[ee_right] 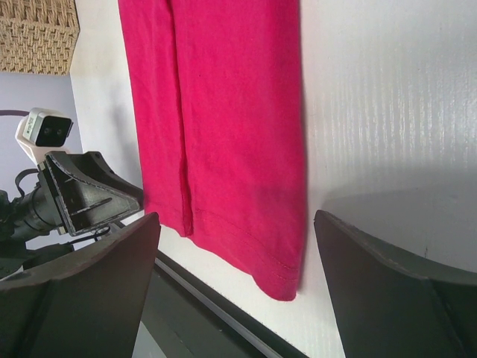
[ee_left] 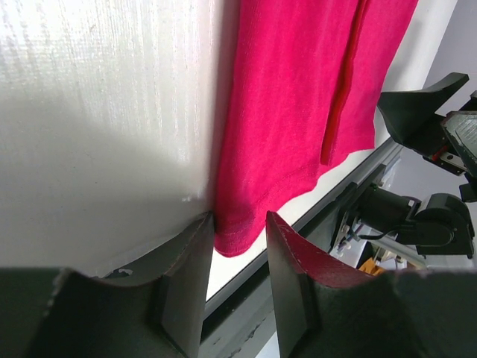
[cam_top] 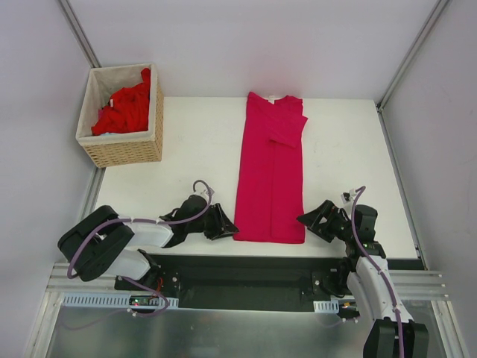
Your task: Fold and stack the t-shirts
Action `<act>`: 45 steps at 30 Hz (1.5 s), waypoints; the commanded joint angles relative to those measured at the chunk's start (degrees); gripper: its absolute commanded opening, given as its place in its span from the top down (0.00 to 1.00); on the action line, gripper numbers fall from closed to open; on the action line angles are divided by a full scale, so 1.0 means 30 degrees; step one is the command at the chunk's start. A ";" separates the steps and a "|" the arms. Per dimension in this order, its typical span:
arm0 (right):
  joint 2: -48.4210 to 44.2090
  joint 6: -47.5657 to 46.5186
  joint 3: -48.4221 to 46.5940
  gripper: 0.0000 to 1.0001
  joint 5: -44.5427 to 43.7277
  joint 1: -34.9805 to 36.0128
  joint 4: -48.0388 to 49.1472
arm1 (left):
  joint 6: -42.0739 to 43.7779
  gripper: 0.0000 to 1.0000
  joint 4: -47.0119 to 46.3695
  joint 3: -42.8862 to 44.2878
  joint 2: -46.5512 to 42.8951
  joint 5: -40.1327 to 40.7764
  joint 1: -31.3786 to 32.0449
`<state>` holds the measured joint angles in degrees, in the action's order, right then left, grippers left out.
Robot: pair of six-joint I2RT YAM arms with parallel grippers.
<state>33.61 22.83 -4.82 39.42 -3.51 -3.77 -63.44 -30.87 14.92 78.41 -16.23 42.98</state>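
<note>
One magenta-crimson cloth t-shirt (cam_top: 270, 171), folded lengthwise, lies mid white desk (cam_top: 186, 149). Left tool (cam_top: 228, 228) partly parted, apparently straddling its near hem corner; right tool (cam_top: 308, 219) spread wide, holding nothing.

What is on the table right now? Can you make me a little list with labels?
shirt on table: magenta-crimson cloth t-shirt, folded lengthwise, lying flat on white table
basket: woven wicker basket at far left, holding crumpled bright red t-shirts
left gripper: open, fingers either side of shirt's near left corner
right gripper: wide open by the near right corner, holding nothing
</note>
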 commanded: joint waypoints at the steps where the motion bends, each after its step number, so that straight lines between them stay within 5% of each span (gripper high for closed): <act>1: -0.0039 -0.0227 -0.0386 0.11 -0.0073 -0.0090 -0.0003 | 0.0581 0.65 0.1972 -0.0666 0.0932 0.0927 0.0379; 20: 0.0107 -0.0286 -0.0415 0.11 -0.0396 -0.0090 -0.0238 | -0.0767 0.68 0.1560 -0.2453 -0.0590 0.1571 0.1347; 42: -0.0069 -0.0286 -0.0386 0.11 -0.0337 -0.0090 -0.0413 | -0.0445 0.70 0.0388 -0.1515 0.1960 0.1630 0.1347; 45: -0.0098 -0.0315 -0.0386 0.11 -0.0366 -0.0090 -0.0413 | -0.0445 0.93 0.0564 -0.1574 0.1754 0.1660 0.1376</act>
<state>33.43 22.81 -4.82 38.57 -3.51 -4.56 -67.42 -39.83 12.29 82.59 -14.92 46.57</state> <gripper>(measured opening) 0.887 0.208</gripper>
